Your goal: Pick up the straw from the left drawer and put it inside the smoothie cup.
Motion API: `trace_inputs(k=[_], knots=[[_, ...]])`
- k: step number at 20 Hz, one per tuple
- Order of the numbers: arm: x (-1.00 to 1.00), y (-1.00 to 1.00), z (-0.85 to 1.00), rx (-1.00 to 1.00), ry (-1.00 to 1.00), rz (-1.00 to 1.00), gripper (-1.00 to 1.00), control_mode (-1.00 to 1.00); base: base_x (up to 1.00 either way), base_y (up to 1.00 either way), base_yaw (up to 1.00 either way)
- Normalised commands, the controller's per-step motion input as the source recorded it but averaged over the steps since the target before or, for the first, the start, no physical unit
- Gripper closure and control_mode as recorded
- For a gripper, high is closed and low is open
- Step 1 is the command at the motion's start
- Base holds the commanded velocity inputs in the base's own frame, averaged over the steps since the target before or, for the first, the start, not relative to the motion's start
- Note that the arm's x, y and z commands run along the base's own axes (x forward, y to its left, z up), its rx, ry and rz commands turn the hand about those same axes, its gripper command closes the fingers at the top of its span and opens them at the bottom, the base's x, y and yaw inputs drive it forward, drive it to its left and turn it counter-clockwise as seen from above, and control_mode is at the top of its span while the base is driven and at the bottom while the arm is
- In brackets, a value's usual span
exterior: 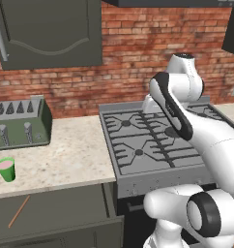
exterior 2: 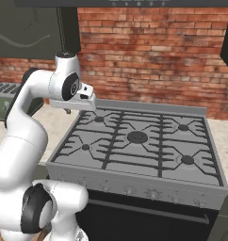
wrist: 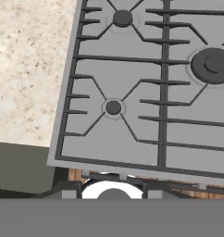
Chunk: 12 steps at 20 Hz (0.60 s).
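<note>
Not yet reaching: gripper (exterior 2: 69, 111) above stove (exterior: 153, 145), grip open; must go to straw (exterior: 19, 211) in left drawer (exterior: 56, 213).

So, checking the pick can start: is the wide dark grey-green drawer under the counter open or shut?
Open. The dark grey-green drawer is pulled out below the counter edge, its grey interior exposed, with the thin orange-brown straw lying inside.

We can tell the gripper (exterior 2: 69, 111) is open — the hand view shows its fingers apart. The toaster (exterior: 20, 125) and the left drawer (exterior: 56, 213) get cut off at the picture's edge.
</note>
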Motion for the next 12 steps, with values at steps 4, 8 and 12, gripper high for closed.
trace_inputs(k=[4, 8, 12], knots=[[-0.18, -0.01, -0.05, 0.0, 0.0, 0.0, -1.0, -1.0, 0.0, 0.0, 0.0], [-0.39, 0.0, -0.22, 0.0, 0.0, 0.0, -1.0, -1.0, 0.0, 0.0, 0.0], [-0.41, 0.0, -0.29, 0.0, 0.0, 0.0, -1.0, -1.0, 0.0, 0.0, 0.0]])
